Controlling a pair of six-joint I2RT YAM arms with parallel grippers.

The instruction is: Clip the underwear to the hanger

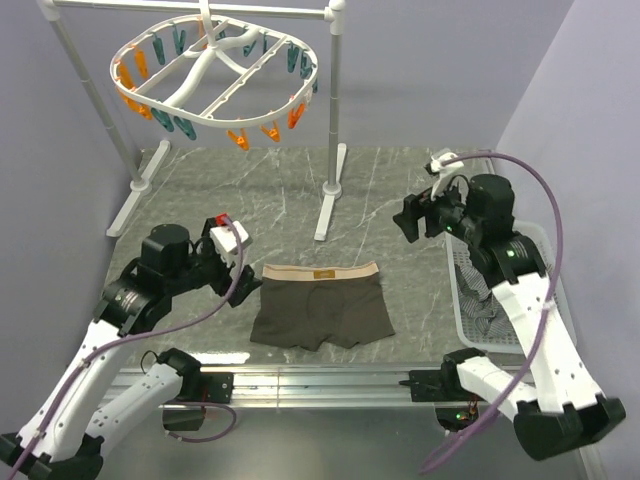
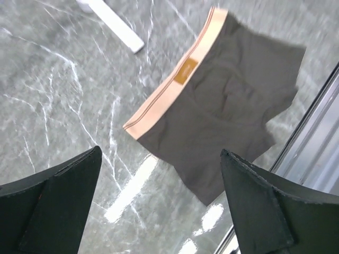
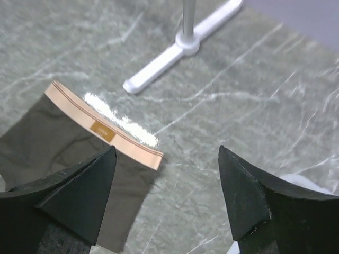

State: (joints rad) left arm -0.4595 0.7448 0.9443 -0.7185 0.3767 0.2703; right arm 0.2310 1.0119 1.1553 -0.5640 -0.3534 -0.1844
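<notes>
Underwear (image 1: 320, 305) lies flat on the marble-patterned tabletop (image 1: 400, 190). It is dark olive-brown, with its tan waistband (image 1: 320, 271) along the far edge and the legs toward the arm bases. A small dark label (image 2: 186, 71) sits at the middle of the waistband.

The left hand (image 1: 241, 284) hangs just left of the underwear, beside the waistband's left corner and raised clear of the cloth. Its wrist view shows the two fingers well apart, with nothing held between them.

The right hand (image 1: 408, 226) hovers to the right of the underwear and farther back, apart from it. Its fingers are likewise spread and empty, and its camera looks down on the waistband's right end.

The hanger (image 1: 215, 70) is a white oval ring with orange and teal clothespins (image 1: 240, 140) dangling from its rim. It hangs high behind the underwear and to its left, from the top bar of a white rail stand (image 1: 335, 120). One foot of that stand rests on the tabletop just behind the underwear.

To the right of the underwear, under the right arm, a white basket (image 1: 460, 300) holds grey striped cloth (image 1: 483, 308).
</notes>
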